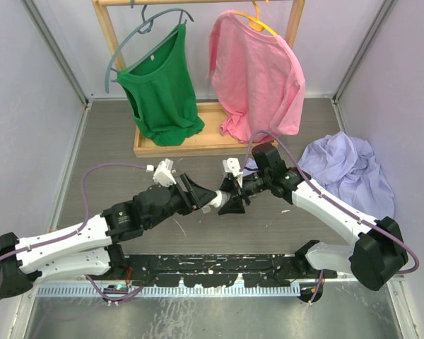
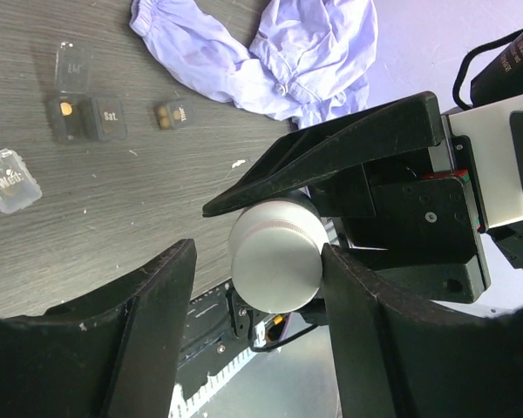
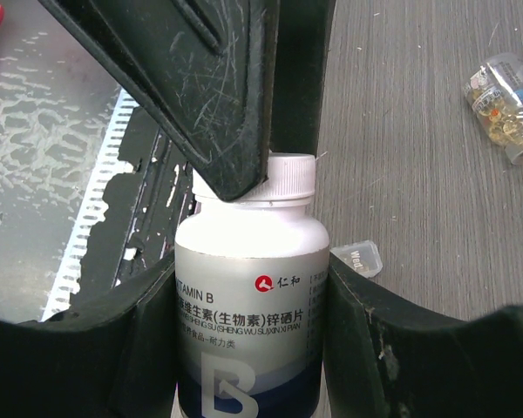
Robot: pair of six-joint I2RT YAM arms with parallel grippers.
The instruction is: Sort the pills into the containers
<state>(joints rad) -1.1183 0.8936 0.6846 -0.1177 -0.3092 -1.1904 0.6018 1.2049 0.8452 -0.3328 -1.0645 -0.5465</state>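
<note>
Over the middle of the grey worktop (image 1: 113, 148) the two arms meet tip to tip. The right tool (image 3: 253, 287) is clamped on a white vitamin bottle (image 3: 251, 300), both fingers pressed against its sides just below the shoulder, holding it off the surface. The left tool (image 2: 260, 257) straddles the bottle's white ribbed cap (image 2: 275, 261): one finger touches the cap, while a gap shows between the cap and the other finger, so this tool is not clamped on it. On the worktop beyond both tools, touched by neither, lie the containers: a pair of dark tubs (image 2: 105, 119) side by side, one with its clear lid flipped up and an orange pill (image 2: 65, 109) inside, a third dark tub (image 2: 173, 113) just to the side with orange pills in it, and a closed clear tub (image 2: 9, 180) a little apart from them. In the right wrist view a clear tub shows behind the bottle, and a small clear bottle of yellowish capsules (image 3: 506, 104) lies farther off. Past the tubs a lilac cloth (image 1: 346, 169) lies crumpled. At the far edge a wooden rack (image 1: 198, 145) carries a green shirt (image 1: 159, 92) and a pink shirt (image 1: 258, 70) on hangers.
</note>
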